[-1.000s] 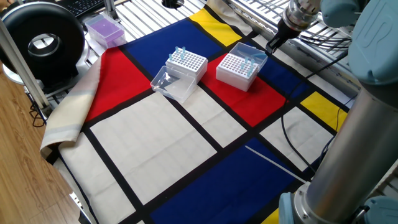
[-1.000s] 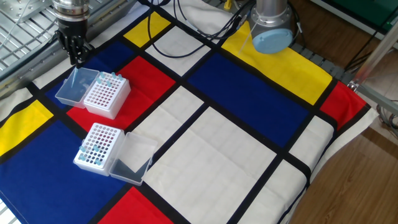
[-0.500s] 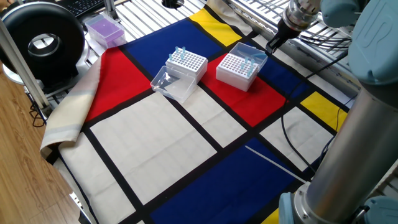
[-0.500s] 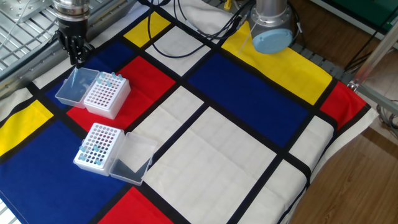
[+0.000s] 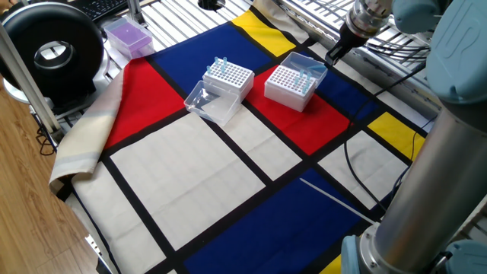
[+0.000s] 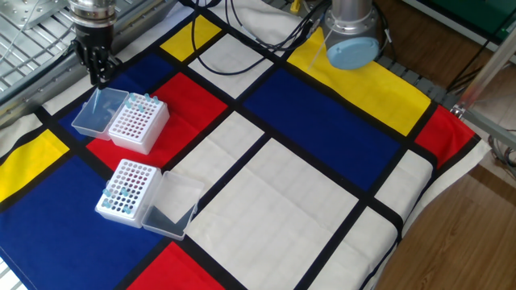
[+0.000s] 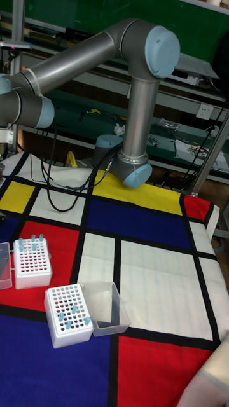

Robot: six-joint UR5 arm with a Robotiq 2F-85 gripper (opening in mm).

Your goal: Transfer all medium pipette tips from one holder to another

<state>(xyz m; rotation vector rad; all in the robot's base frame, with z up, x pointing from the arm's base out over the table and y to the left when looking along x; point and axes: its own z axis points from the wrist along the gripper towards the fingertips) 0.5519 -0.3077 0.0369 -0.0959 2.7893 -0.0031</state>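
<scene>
Two white perforated holders stand on the patterned cloth, each with a clear lid hinged open beside it. The holder [image 6: 137, 122] [image 5: 291, 84] [image 7: 32, 262] nearer my gripper carries a few medium pipette tips [image 6: 137, 101] [image 7: 30, 242] along one edge. The other holder [image 6: 126, 187] [image 5: 228, 78] [image 7: 67, 315] has several pale-blue tips [image 6: 119, 198] [image 7: 71, 311] scattered in its holes. My gripper [image 6: 101, 77] [image 5: 333, 56] hangs just beyond the first holder's lid [image 6: 97, 113], fingers pointing down and together, with a pale-blue tip between them. The tall fixed view does not show it.
The second holder's open lid [image 6: 169, 206] [image 5: 209, 103] lies on the white patch. A purple box [image 5: 128, 35] and a black round device [image 5: 52, 47] sit off the cloth's far corner. The arm's base [image 6: 351, 36] and black cables [image 6: 258, 32] occupy the back edge.
</scene>
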